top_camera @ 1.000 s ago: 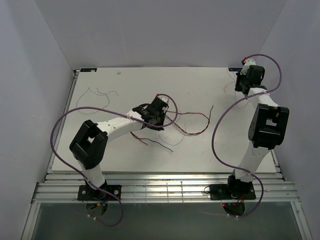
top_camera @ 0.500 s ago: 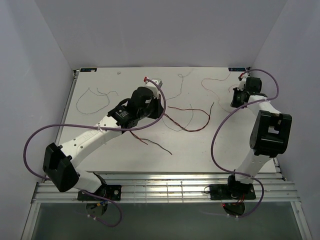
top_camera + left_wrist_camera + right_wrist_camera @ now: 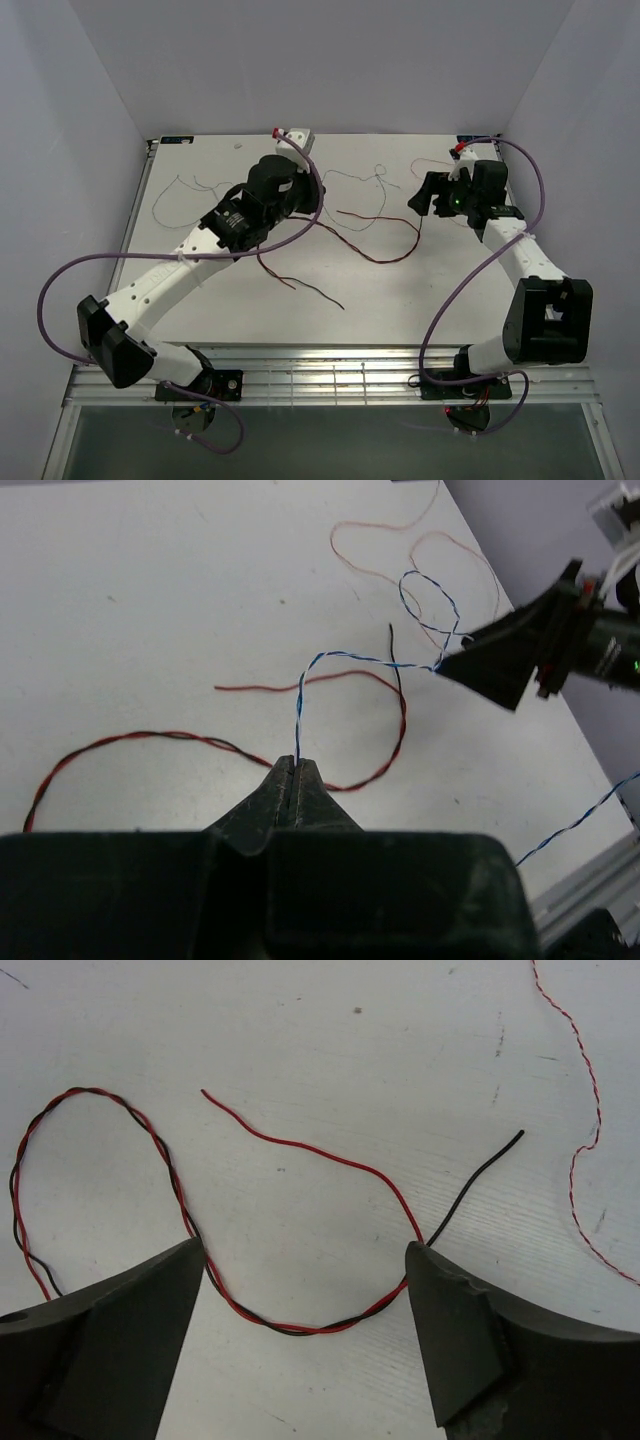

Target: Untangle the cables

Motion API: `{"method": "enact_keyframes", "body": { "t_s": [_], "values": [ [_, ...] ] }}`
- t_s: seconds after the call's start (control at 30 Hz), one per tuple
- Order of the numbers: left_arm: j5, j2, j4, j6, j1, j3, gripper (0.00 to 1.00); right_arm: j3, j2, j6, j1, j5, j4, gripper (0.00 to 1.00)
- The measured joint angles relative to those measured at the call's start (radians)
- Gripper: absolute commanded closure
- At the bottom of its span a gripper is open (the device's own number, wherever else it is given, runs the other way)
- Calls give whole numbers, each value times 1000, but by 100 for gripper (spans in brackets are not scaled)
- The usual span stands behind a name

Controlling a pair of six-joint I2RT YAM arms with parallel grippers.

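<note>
Left tool (image 3: 297,770) is pinching a thin blue-and-white twisted wire (image 3: 299,710), low in the middle of its view.
Right tool (image 3: 305,1255) is hanging wide open over the red-and-black twisted wire (image 3: 300,1329) lying mid-frame on the white table (image 3: 300,1020). The wires are looking light and floppy; grabbing a loose end seems best.

The top camera looks down on the whole counter (image 3: 400,300) from 6 o'clock. The left wrist camera faces 3 o'clock and the right points down. Both are close and share the red-and-black cable (image 3: 290,1328).
</note>
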Motion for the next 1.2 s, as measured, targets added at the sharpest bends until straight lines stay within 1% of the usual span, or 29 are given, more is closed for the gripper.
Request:
{"method": "enact_keyframes", "body": {
  "t_s": [0.1, 0.17, 0.2, 0.23, 0.27, 0.3, 0.43, 0.63, 0.8, 0.83, 0.93, 0.97, 1.03, 1.07, 1.17, 1.2],
  "values": [
    [-48, 99, 4, -1, 33, 110, 100, -27, -15, 8, 25, 3, 11, 9],
    [-45, 192, 13, -2, 88, 177, 100, -54, -34, 28, 38, 22, 19, 8],
    [-45, 238, 15, -1, 115, 203, 100, -67, -45, 37, 41, 31, 22, 2],
    [-47, 290, 23, 0, 143, 230, 100, -77, -55, 49, 42, 48, 23, 2],
    [-47, 343, 28, 3, 169, 256, 100, -84, -63, 53, 42, 66, 23, 2],
    [-45, 397, 29, 7, 193, 281, 100, -90, -69, 58, 42, 84, 24, 8],
    [-31, 602, 37, 40, 273, 369, 100, -93, -95, 75, 42, 159, 21, 10],
    [-27, 850, 18, 70, 317, 521, 100, -93, -142, 92, 42, 231, 4, 10],
    [-29, 979, 5, 78, 328, 595, 99, -93, -167, 99, 42, 243, -28, 10],
    [-34, 1001, 2, 78, 328, 608, 94, -93, -173, 99, 42, 243, -35, 10],
    [-57, 1046, -11, 78, 330, 624, 86, -93, -193, 99, 42, 242, -50, 10],
    [-61, 1054, -18, 78, 330, 625, 71, -93, -200, 99, 42, 241, -56, 10],
    [-69, 1063, -35, 80, 330, 625, 57, -93, -213, 95, 42, 233, -66, 10],
    [-70, 1062, -38, 77, 330, 625, 41, -93, -218, 92, 43, 227, -69, 10],
    [-61, 1044, -47, 70, 330, 614, 27, -93, -222, 77, 53, 216, -74, 10],
    [-53, 1032, -51, 67, 330, 602, 20, -93, -219, 72, 61, 217, -79, 10]
  ]
}}
